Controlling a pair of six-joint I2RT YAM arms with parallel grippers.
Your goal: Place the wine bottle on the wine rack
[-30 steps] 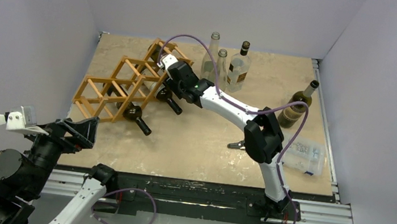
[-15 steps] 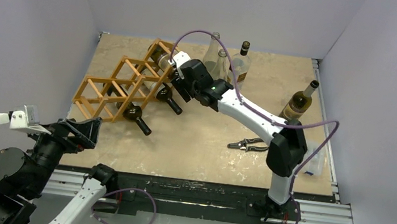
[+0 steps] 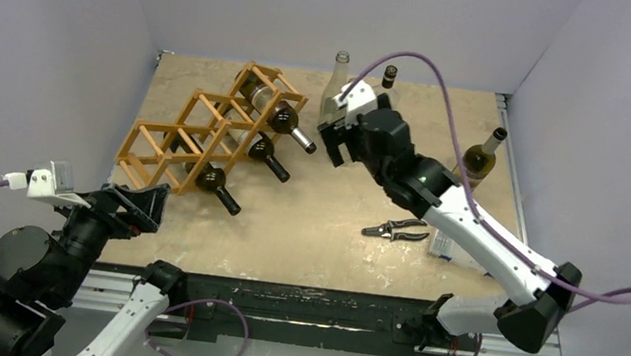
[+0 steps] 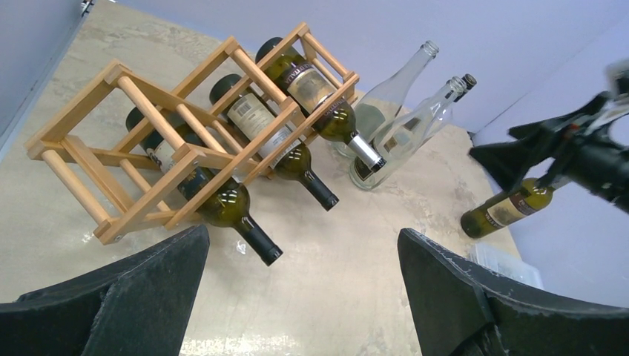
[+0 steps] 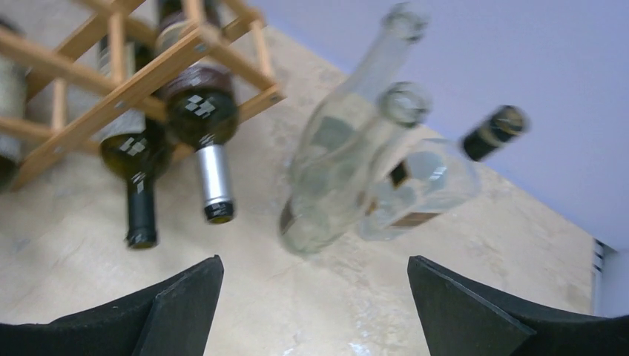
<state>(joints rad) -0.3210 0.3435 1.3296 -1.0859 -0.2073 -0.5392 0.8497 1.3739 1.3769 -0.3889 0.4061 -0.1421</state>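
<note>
The wooden wine rack (image 3: 200, 128) lies at the back left and holds three dark bottles. The wine bottle (image 3: 283, 119) with the silver foil neck rests in the top cell, neck sticking out to the right; the right wrist view shows it too (image 5: 204, 126). My right gripper (image 3: 333, 150) hangs open and empty just right of that neck, apart from it (image 5: 315, 304). Over the table's near left corner my left gripper (image 3: 141, 202) is open with nothing between its fingers (image 4: 304, 297), and it looks at the rack (image 4: 185, 141).
Two clear bottles (image 5: 348, 148) and a dark-capped one (image 3: 388, 76) stand at the back behind the right gripper. A green bottle (image 3: 477, 162) stands at the right edge. Pliers (image 3: 394, 231) and a plastic box (image 3: 453, 248) lie under the right arm.
The right gripper opened, let go of the silver-necked bottle in the rack's top cell and drew back to the right; its elbow swung out right. The left arm barely moved.
</note>
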